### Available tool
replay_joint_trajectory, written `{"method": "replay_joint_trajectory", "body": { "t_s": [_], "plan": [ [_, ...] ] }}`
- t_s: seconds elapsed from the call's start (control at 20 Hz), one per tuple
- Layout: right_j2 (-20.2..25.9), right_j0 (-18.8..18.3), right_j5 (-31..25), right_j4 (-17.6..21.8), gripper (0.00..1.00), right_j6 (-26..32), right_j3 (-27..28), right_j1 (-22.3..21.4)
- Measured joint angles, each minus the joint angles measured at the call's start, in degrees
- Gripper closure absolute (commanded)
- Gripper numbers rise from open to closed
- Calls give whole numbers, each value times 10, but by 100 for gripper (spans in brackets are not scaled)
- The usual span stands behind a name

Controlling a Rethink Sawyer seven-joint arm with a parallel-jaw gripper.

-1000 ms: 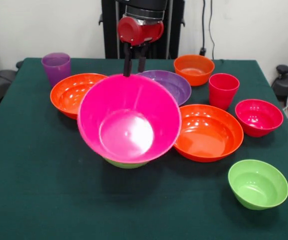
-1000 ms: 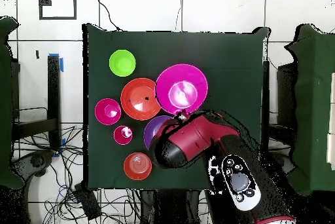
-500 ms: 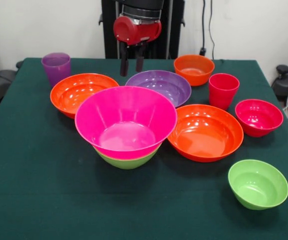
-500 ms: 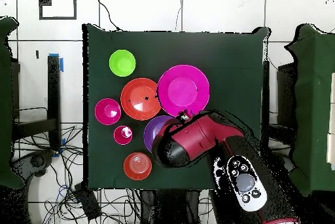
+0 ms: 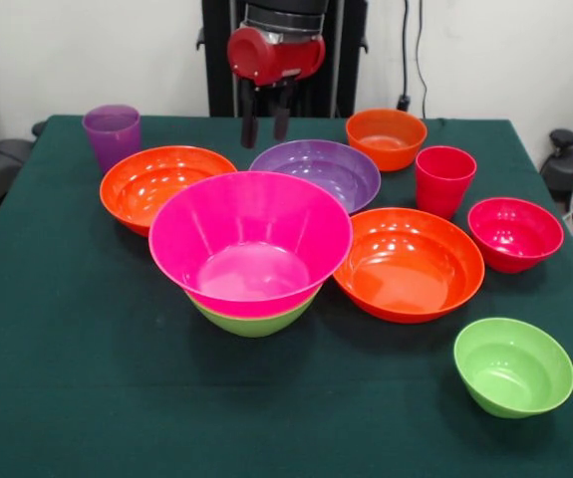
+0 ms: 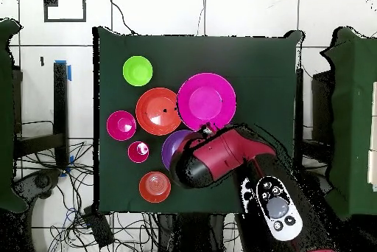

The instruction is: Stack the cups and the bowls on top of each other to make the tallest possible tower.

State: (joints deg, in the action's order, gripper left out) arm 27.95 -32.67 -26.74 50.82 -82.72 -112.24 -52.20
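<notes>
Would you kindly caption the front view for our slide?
Hot pink bowl nested in a lime green bowl; gripper hangs empty above the purple bowl.

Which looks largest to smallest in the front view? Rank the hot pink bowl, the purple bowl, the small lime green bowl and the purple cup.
1. hot pink bowl, though it sits nearer the camera
2. purple bowl
3. small lime green bowl, despite being nearest
4. purple cup, farthest back

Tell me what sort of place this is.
Likely a robotics lab: a red and black robot arm above a green-covered table of plastic bowls, loose cables on a tiled floor.
</notes>
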Motion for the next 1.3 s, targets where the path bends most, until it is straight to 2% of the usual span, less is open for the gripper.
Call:
{"method": "replay_joint_trajectory", "body": {
  "t_s": [0.1, 0.15, 0.3, 0.5, 0.85, 1.3],
  "plan": [
    [0, 1, 0, -18, 0, 0, -4, -13],
    [0, 5, 0, -47, 0, 0, -11, -35],
    [0, 13, 0, -68, 0, 0, -15, -54],
    [-2, 48, 0, -112, 0, 0, -27, -97],
    [-7, 86, 0, -161, 0, 0, -45, -134],
    [-34, 127, 0, -172, 0, 0, -49, -117]
  ]
}}
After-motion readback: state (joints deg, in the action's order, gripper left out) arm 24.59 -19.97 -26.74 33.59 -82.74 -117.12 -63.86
